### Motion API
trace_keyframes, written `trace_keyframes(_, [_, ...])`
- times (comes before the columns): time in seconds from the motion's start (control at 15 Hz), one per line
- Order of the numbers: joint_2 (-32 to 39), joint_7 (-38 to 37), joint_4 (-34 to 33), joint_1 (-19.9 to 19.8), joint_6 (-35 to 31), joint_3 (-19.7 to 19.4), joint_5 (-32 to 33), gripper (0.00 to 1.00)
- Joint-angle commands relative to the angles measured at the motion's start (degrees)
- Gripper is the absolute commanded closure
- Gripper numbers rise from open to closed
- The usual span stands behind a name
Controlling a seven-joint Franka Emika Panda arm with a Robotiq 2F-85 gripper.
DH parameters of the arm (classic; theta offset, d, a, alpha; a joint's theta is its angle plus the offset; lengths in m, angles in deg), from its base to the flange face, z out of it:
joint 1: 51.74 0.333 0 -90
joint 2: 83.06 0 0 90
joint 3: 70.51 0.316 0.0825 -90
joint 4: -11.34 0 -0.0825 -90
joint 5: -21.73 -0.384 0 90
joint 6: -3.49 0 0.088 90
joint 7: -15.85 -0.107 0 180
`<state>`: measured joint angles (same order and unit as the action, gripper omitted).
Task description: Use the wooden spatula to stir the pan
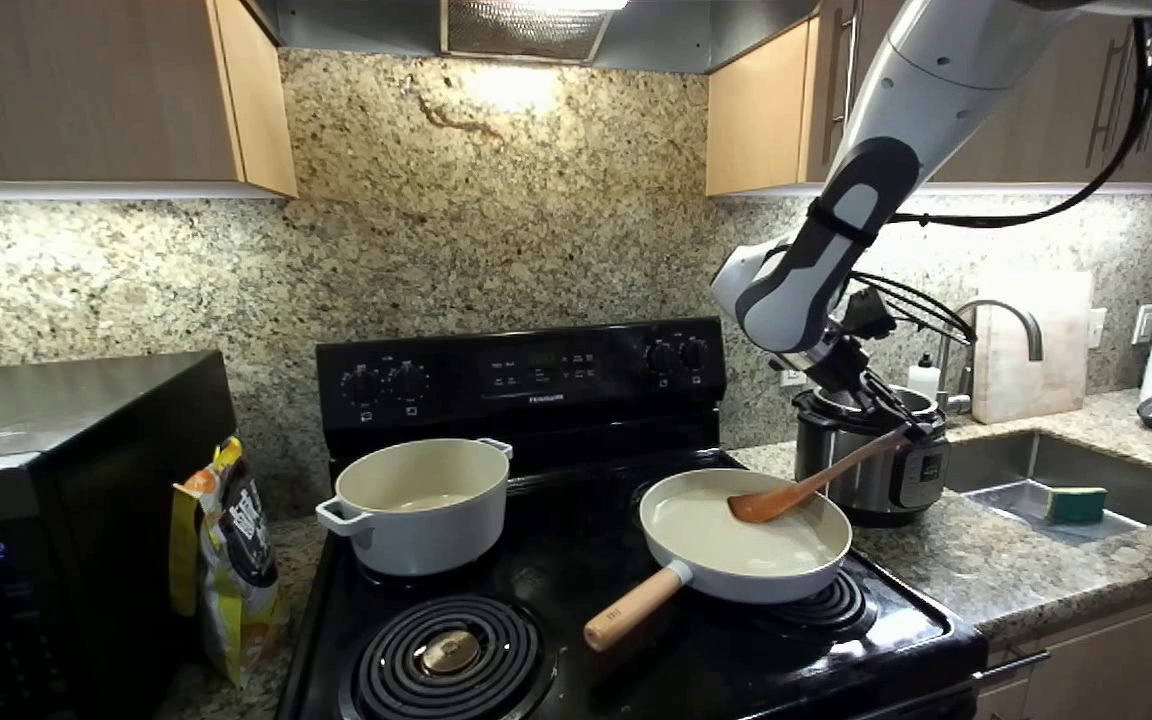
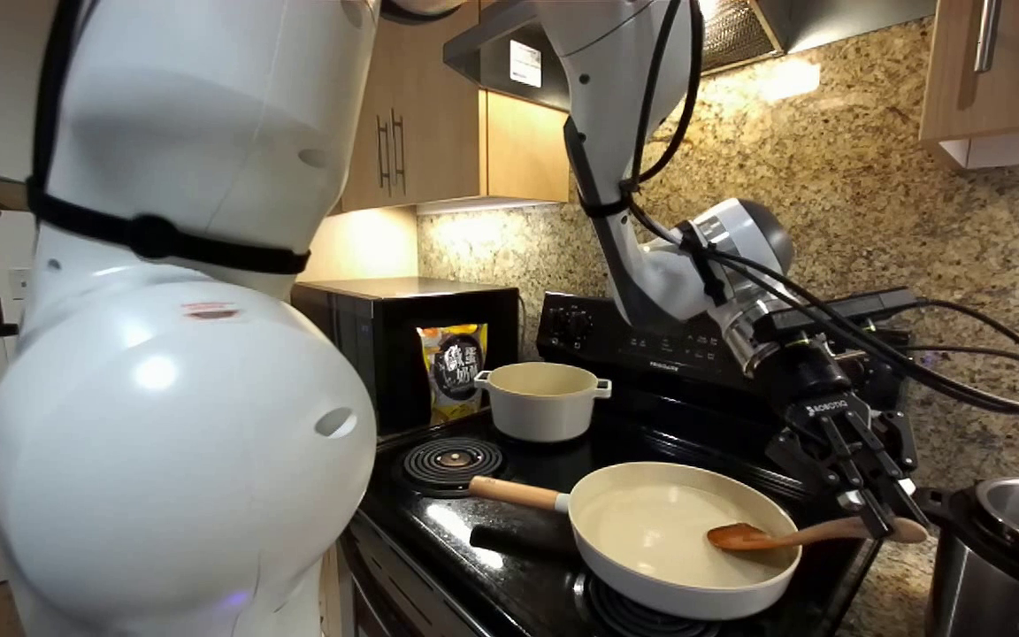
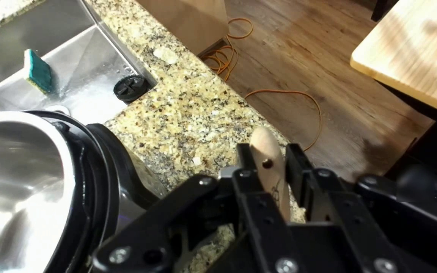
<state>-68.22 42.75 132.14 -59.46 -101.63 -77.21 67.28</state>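
Stovetop beneath the pan; beyond its rim, the claw pinches the spatula, whose blade should sweep low, gentle circles inside.

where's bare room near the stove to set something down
There's a bare patch of granite countertop bordered by the stove, electric pressure cooker and sink. The coil burner in front of the two-handled pot is also bare, though possibly hot. It's crowded from the frying pan to the electric pressure cooker, where the end effector grips the wooden spatula.
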Motion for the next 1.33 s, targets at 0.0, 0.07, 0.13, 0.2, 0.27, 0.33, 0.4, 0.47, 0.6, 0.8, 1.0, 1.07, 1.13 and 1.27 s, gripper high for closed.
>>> trace_keyframes(0.0, [4.4,-2.5,-5.9,1.9,6.1,1.7,0.1,0.91])
trace_keyframes(0.07, [5.3,-2.7,-7.0,2.3,6.9,2.2,0.2,0.91])
trace_keyframes(0.13, [6.5,-2.6,-8.1,2.9,8.0,2.8,0.2,0.91])
trace_keyframes(0.2, [7.5,-2.7,-8.9,3.3,8.6,3.3,0.1,0.91])
trace_keyframes(0.27, [8.4,-2.6,-9.6,3.8,9.3,3.9,0.1,0.91])
trace_keyframes(0.33, [9.2,-2.4,-10.0,4.3,9.6,4.5,0.1,0.91])
trace_keyframes(0.4, [9.8,-2.3,-10.3,4.7,9.9,5.0,0.2,0.91])
trace_keyframes(0.47, [10.2,-2.3,-10.1,5.1,10.1,5.5,0.3,0.91])
trace_keyframes(0.6, [10.5,-2.1,-9.3,5.6,10.3,6.2,0.5,0.91])
trace_keyframes(0.8, [10.1,-2.4,-7.2,6.0,10.4,6.8,1.3,0.91])
trace_keyframes(1.0, [8.9,-2.5,-3.7,5.9,9.7,6.9,2.6,0.91])
trace_keyframes(1.07, [8.7,-2.5,-2.5,5.8,9.5,7.0,3.1,0.91])
trace_keyframes(1.13, [8.2,-2.5,-0.9,5.7,9.2,7.0,3.7,0.91])
trace_keyframes(1.27, [7.4,-2.5,2.1,5.2,8.8,6.9,5.2,0.91])
